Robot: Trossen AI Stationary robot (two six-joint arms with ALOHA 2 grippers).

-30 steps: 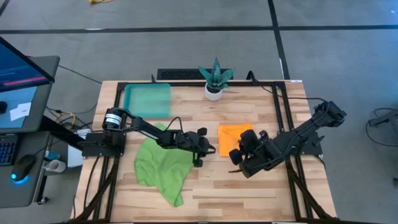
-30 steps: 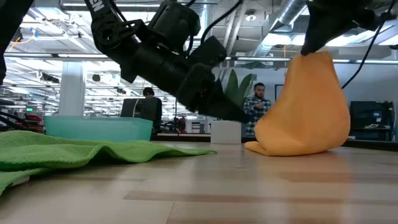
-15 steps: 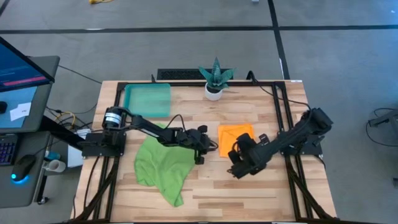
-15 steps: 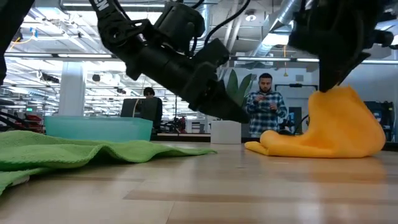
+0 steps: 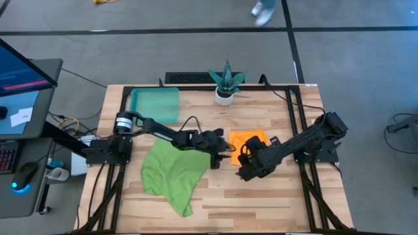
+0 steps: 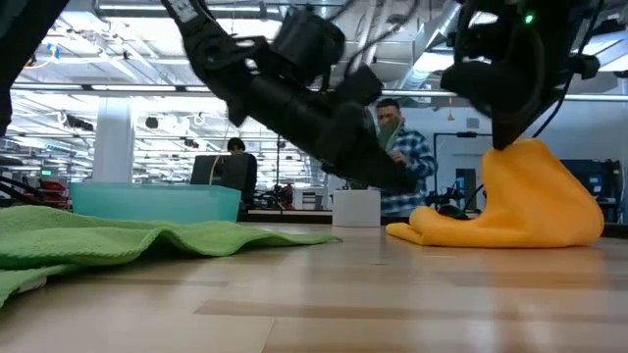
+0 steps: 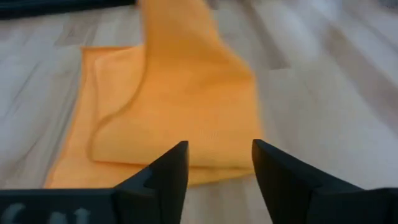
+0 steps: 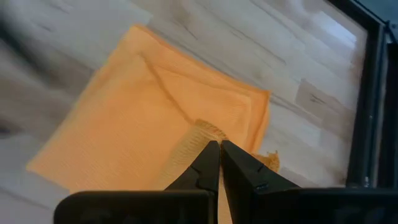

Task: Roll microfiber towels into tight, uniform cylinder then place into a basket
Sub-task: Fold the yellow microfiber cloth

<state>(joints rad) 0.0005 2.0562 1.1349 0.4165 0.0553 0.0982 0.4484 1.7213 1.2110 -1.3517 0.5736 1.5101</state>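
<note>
Nearest the table's front edge, the green towel [image 5: 171, 175] lies crumpled and spread on the left half of the wooden table [image 5: 261, 202], in nobody's grip. Just beyond it, near the middle, the left hand [image 5: 224, 147] reaches across at the left edge of the orange towel [image 5: 249, 139]; its two dark fingers [image 7: 163, 174] stand spread apart with nothing between them, the folded orange cloth lying just ahead. From the other side the right hand [image 5: 243, 155] is clenched on a corner of that same towel — its fingertips are pinched together on an orange edge, and part of the cloth is lifted into a peak while the rest rests flat on the table. Both arms crowd this towel from either side. Farther back, the teal basket [image 5: 155, 104] sits at the table's far left corner, well apart from both towels, and a small white pot with a spiky green plant [image 5: 225, 83] stands at the far edge — near the middle. Beyond the table, a person [image 6: 397, 157] in a plaid shirt stands in a bright room with ceiling pipes; a monitor [image 5: 23, 68] sits off to the left.
</note>
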